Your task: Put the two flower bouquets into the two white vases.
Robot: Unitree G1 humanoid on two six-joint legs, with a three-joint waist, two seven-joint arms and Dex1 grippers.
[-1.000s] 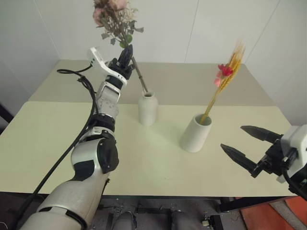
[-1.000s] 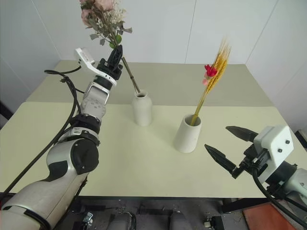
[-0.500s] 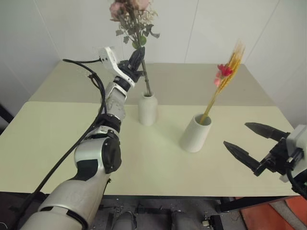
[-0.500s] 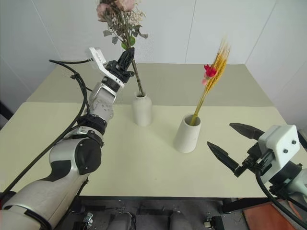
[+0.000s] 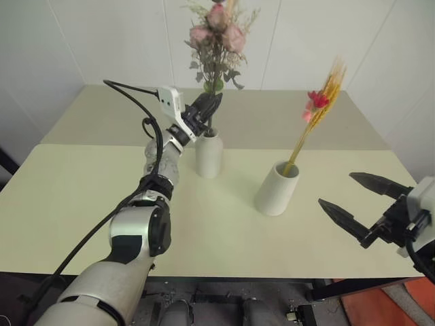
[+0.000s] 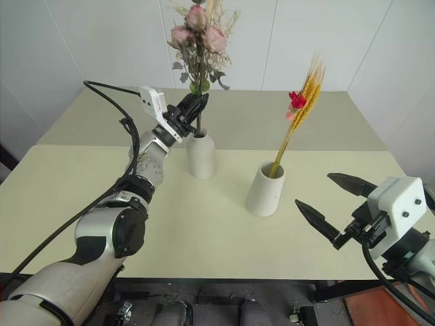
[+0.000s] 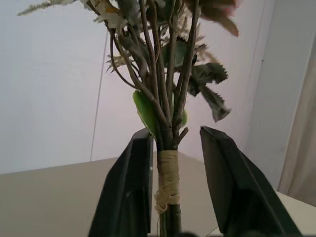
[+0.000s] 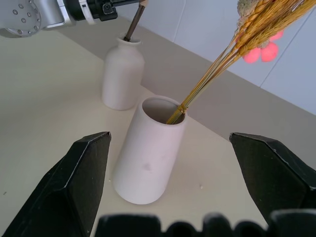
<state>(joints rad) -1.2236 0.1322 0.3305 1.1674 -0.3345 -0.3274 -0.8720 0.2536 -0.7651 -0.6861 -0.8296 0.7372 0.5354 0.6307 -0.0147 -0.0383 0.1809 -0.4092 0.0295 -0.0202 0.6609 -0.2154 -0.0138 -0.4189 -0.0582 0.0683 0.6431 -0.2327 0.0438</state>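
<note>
Pink rose bouquet upright, stems between parted left gripper fingers, heads above, right gripper wide open.

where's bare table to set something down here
Bare tabletop lies to the left of the left arm, and along the front edge before the cylinder vase. The far strip behind both vases is bare too. Crowded: around the bottle vase, where the left hand flanks the rose bouquet.

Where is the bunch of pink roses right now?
The rose bouquet stands upright with its stems in the narrow-necked vase at mid-table, left of the cylinder vase. The left gripper sits around its stems just above the vase mouth.
</note>
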